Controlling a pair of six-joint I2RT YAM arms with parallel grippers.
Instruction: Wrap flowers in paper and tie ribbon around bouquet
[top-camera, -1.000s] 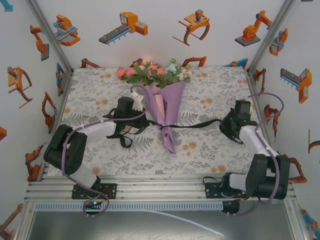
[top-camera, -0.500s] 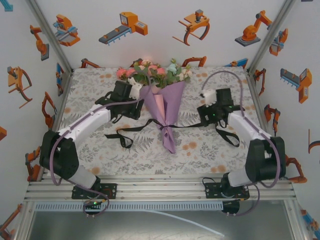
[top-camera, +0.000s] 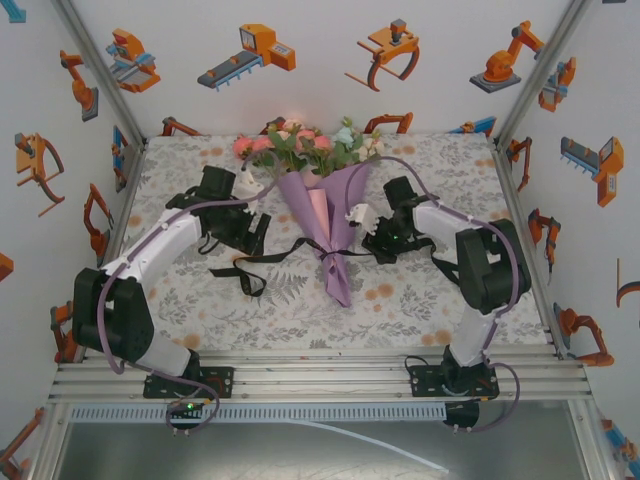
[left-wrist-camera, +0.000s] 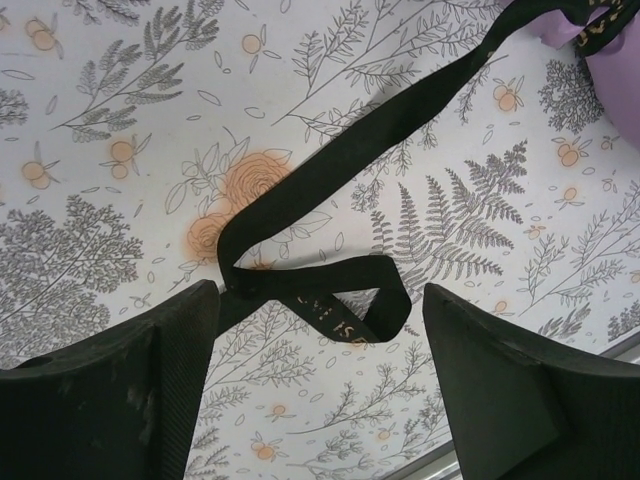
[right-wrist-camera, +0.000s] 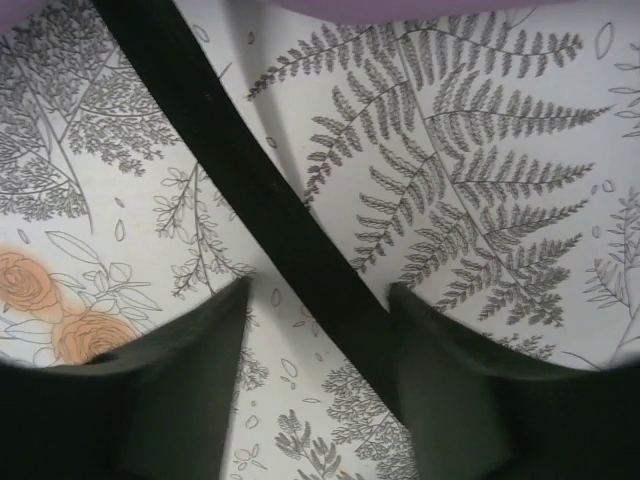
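The bouquet (top-camera: 325, 215) lies mid-table, its flowers (top-camera: 305, 143) at the far end above a cone of purple paper (top-camera: 335, 200). The black ribbon (top-camera: 272, 257) is tied round the cone's narrow part, and its tails lie slack on both sides. My left gripper (top-camera: 248, 232) hovers left of the cone. It is open (left-wrist-camera: 320, 295) over a loop of the ribbon (left-wrist-camera: 330, 180), holding nothing. My right gripper (top-camera: 374, 238) sits close to the cone's right side. It is open (right-wrist-camera: 320, 288), and the ribbon (right-wrist-camera: 230, 160) runs slantwise between its fingers, brushing the right finger (right-wrist-camera: 470, 380).
A floral-print tablecloth (top-camera: 420, 300) covers the table. Walls with robot pictures enclose it on the left, the back and the right. The purple paper edge shows at the top right of the left wrist view (left-wrist-camera: 615, 60) and along the top of the right wrist view (right-wrist-camera: 400, 6).
Both grippers were shut on the taut ribbon a second ago and have opened. The ribbon tails now lie slack. My right gripper has moved left, close to the cone.
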